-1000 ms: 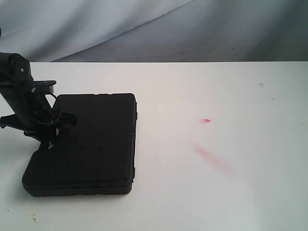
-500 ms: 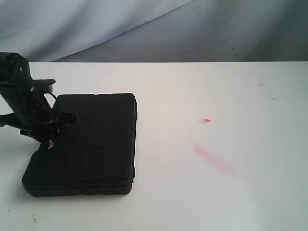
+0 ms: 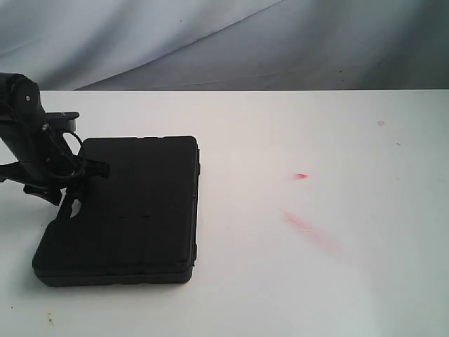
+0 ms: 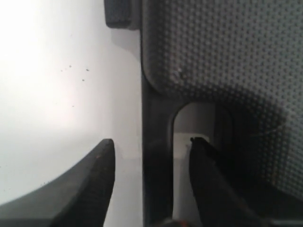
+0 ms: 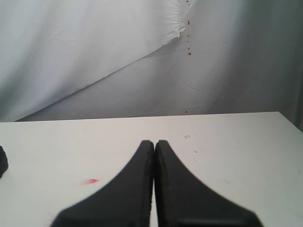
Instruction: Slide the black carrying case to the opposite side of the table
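- Black carrying case (image 3: 130, 203) lies flat on the counter's (image 3: 316, 126) left part.
- Left pincer (image 4: 151, 144) straddles its handle (image 4: 156, 189), spread open; right pincer (image 5: 155, 142) is pressed closed, empty.
- Best open off the handle, then lift the left pincer clear, leaving the case where it lies.
- Count: one case, one handle, two pincers.

Black carrying case (image 4: 227, 61), dimpled lid, lying flat on the white counter (image 4: 57, 94). Left gripper (image 4: 152, 141) has its jaws spread, straddling the case's handle bar (image 4: 156, 179): one finger over bare counter, the other in the handle cutout. A gap shows on the counter side. Dark specks (image 4: 75, 71) on the counter.
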Motion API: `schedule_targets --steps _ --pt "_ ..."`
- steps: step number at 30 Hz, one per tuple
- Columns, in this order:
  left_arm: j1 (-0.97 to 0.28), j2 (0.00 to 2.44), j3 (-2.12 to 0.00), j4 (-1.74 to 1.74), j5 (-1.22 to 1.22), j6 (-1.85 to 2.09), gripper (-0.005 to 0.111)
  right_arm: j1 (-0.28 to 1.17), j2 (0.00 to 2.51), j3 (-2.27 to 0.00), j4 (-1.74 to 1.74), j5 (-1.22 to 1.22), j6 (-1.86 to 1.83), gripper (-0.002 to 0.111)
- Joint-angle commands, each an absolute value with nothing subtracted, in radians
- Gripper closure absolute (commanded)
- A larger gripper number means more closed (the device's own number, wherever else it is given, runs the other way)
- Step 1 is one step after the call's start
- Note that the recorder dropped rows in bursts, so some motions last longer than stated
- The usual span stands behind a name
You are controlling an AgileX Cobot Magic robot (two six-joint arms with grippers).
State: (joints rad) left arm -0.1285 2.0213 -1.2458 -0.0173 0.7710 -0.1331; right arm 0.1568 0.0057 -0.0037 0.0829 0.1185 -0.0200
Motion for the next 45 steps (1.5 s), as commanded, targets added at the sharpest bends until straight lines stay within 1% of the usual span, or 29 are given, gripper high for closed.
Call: schedule_targets --steps 1,15,17,18,19,20,23,24,30,35,38,42,45 --pt "-0.127 1.966 -1.244 -0.020 0.764 -0.128 0.059 0.151 0.000 0.000 0.091 0.117 -0.023 0.108" --pt "-0.127 1.788 -1.244 -0.020 0.869 -0.128 0.059 0.151 0.000 0.000 0.091 0.117 -0.023 0.108" --pt "-0.127 1.750 -1.244 -0.039 0.884 -0.128 0.066 0.151 0.000 0.000 0.091 0.117 -0.023 0.108" --pt "-0.127 1.720 -1.244 -0.060 0.886 -0.128 0.080 0.151 0.000 0.000 0.091 0.117 -0.023 0.108" --pt "-0.129 1.706 -1.240 -0.068 0.882 -0.128 0.087 0.151 0.000 0.000 0.091 0.117 -0.023 0.108" --pt "-0.133 1.662 -1.210 -0.077 0.840 -0.128 0.107 0.151 0.000 0.000 0.091 0.117 -0.023 0.108" --pt "-0.135 1.548 -1.086 -0.099 0.702 -0.126 0.106 0.151 0.000 0.000 0.091 0.117 -0.023 0.108" --pt "-0.138 1.492 -1.011 -0.095 0.644 -0.126 0.106 0.151 0.000 0.000 0.091 0.117 -0.023 0.108" --pt "-0.138 1.202 -0.761 -0.095 0.459 -0.121 0.107 0.151 0.000 0.000 0.091 0.117 -0.023 0.108" --pt "-0.138 1.038 -0.686 -0.095 0.444 -0.121 0.107 0.151 0.000 0.000 0.091 0.117 -0.023 0.108" --pt "-0.138 0.874 -0.634 -0.099 0.447 -0.121 0.107 0.151 0.000 0.000 0.091 0.117 -0.023 0.108" --pt "-0.138 0.745 -0.596 -0.099 0.455 -0.121 0.107 0.151 0.000 0.000 0.091 0.117 -0.023 0.108" --pt "-0.138 0.573 -0.546 -0.099 0.468 -0.121 0.107 0.151 0.000 0.000 0.091 0.117 -0.023 0.108"
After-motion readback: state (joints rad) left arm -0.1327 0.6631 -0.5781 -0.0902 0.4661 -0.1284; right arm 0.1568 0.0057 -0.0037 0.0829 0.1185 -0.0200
